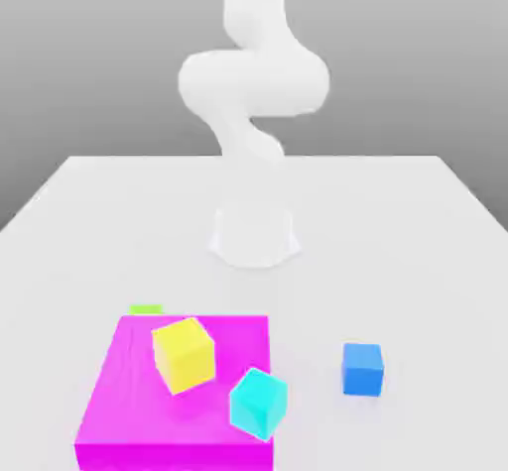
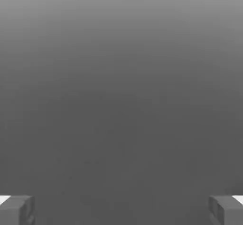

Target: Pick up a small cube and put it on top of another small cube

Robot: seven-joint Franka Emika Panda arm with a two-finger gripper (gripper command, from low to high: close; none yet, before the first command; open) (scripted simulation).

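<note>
Small blue cube (image 1: 362, 370): down on the table (image 1: 417, 261), lower right of the frame in the exterior view, sitting flat, well apart from the magenta block (image 1: 124, 390) at lower left. Step in hand, as judged: reach and pick, with no lift done. Swing over first, high enough to clear the yellow cube (image 1: 184, 357), lower left on the block, and the cyan cube (image 1: 259, 405), low near centre at the block's right edge. Can't tell whether resting on the block or above it. Point straight down, square up to two opposite faces, centre, then descend slowly. Keep level on the way down; avoid clipping a top edge. Close around mid-height, check for slip, lift straight up. Pick a settled cube as base, since yellow and cyan both look tilted. Pincer (image 2: 121, 211): released, spread wide, fingertips at opposite edges of the hand view. Holding nothing, touching nothing. Keep at full spread until down beside both faces.
</note>
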